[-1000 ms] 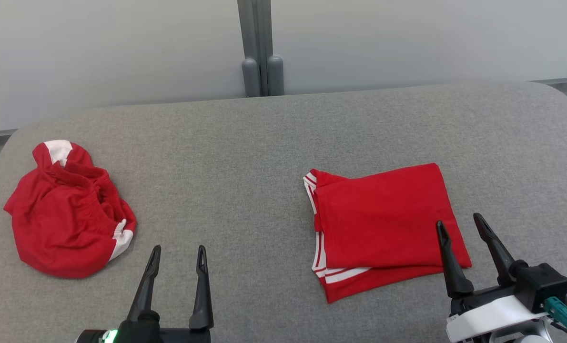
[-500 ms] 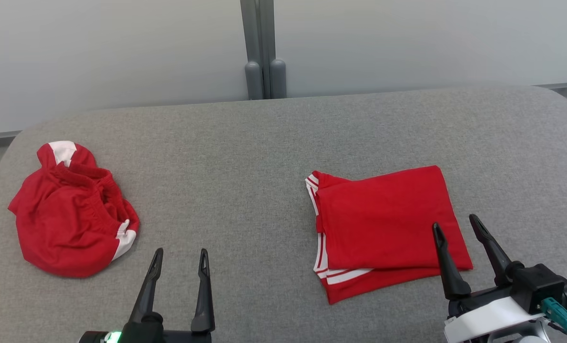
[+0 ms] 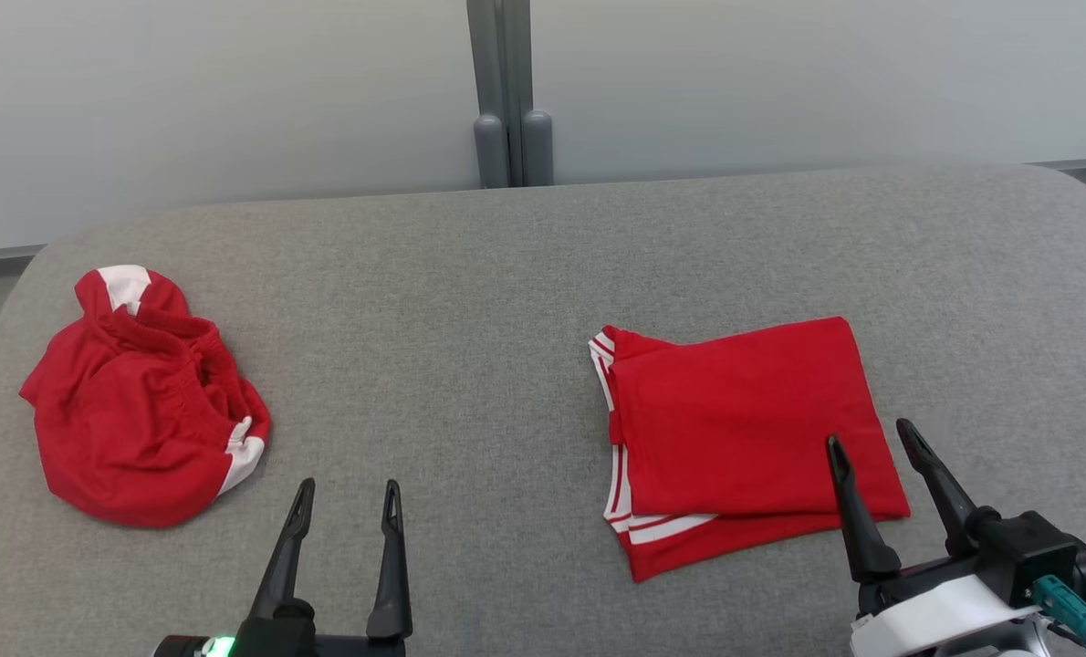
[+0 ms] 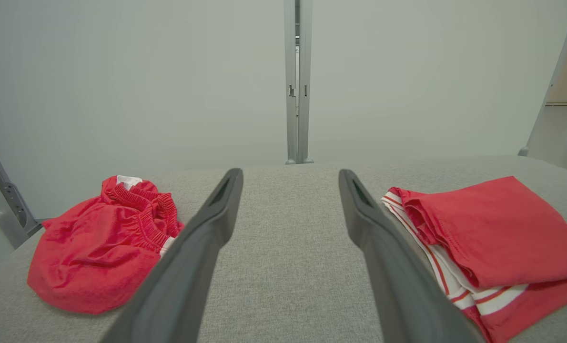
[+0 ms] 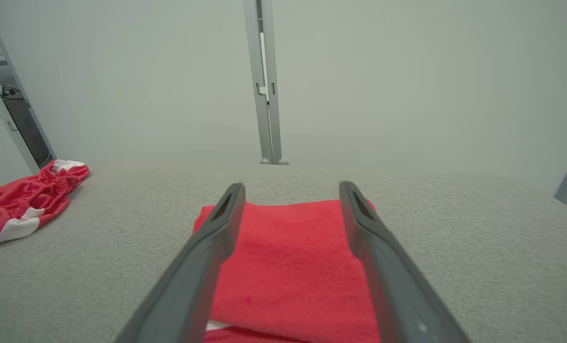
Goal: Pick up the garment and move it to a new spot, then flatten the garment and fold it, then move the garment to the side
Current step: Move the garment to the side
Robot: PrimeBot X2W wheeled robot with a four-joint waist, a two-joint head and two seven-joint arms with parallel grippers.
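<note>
Jaws on our left gripper (image 3: 348, 484) and right gripper (image 3: 870, 432) stand released, empty. The crumpled red garment with white patches (image 3: 132, 411) lies on the grey fabric tabletop (image 3: 470, 301), forward-left of our left gripper, which we judge the nearer. The folded red garment (image 3: 735, 420) sits before the right.

No readable text, label, brand, number or sign in any view.
</note>
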